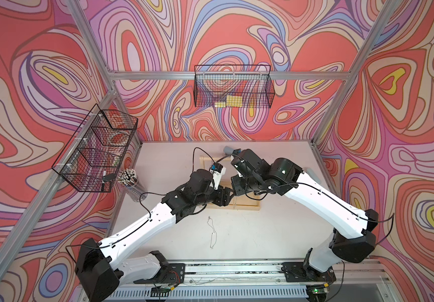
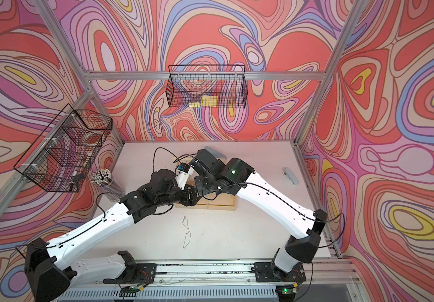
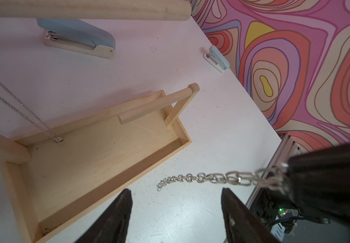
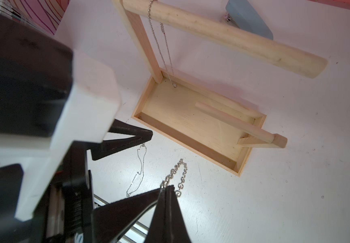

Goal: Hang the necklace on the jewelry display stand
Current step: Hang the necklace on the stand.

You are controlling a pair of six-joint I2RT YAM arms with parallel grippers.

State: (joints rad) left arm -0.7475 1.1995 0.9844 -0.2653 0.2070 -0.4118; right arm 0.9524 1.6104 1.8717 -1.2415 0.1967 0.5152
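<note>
Necklace (image 3: 214, 177) dangled from the right hand (image 4: 166, 189), pinched tight between its tips, just short of the wooden stand (image 4: 191, 145). Left hand (image 3: 176, 190) gaped wide beside it, gripping nothing. Close by both hands a thin chain (image 4: 139, 168) lay on the bench (image 4: 275, 189) — a fine strand (image 4: 166, 61) hung from the stand's top bar (image 4: 233, 37).

No legible txt, labels, brands, nos. or signs in any view. Any small marks are too tiny/blurred to make out.
</note>
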